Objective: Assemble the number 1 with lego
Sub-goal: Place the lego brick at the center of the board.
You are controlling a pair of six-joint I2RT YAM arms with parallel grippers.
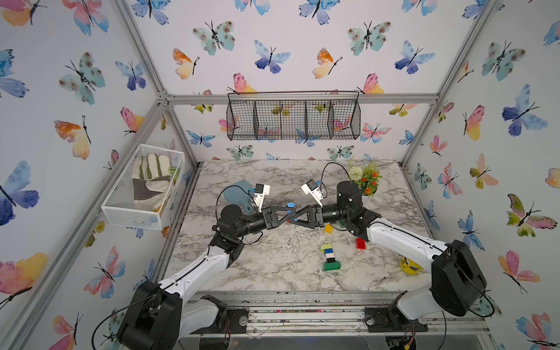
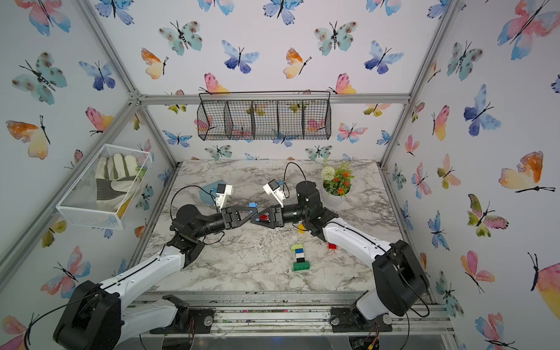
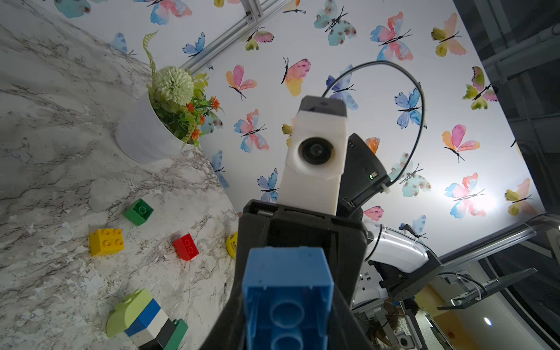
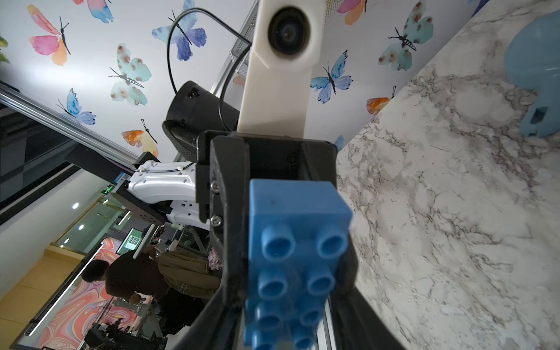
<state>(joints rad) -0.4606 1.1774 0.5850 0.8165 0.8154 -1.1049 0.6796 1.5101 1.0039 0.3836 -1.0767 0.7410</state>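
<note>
Top views, both: on the left wall I see a white mesh basket [image 1: 130,216] holding pale fabric work gloves [image 1: 151,178] with grey palms. A black wire basket [image 1: 293,119], divided into compartments, hangs on the back wall. At the rear right of the marble-patterned table [image 1: 266,272], a round white pot [image 2: 333,198] holds artificial flowers [image 1: 368,180].

The loose lego on the table is glossy studded plastic. A stack [image 1: 330,257] of lime, blue, white, black and green bricks lies on its side, and its lime end is rounded. A square yellow brick [image 1: 328,228], a small green brick [image 1: 341,224] and a red brick [image 1: 360,243] lie near it, apart from one another.

Both arms meet tip to tip above the table centre. The left gripper [image 1: 291,211] is clamped on the blue brick [image 1: 291,205], an oblong piece with two rows of studs, held clear of the table with one end protruding above the fingers. In the left wrist view its hollow underside faces the camera, and in the right wrist view its studs do. The right gripper [image 1: 293,218] flanks the same brick from the opposite side. I cannot tell whether its fingers press on it.
</note>
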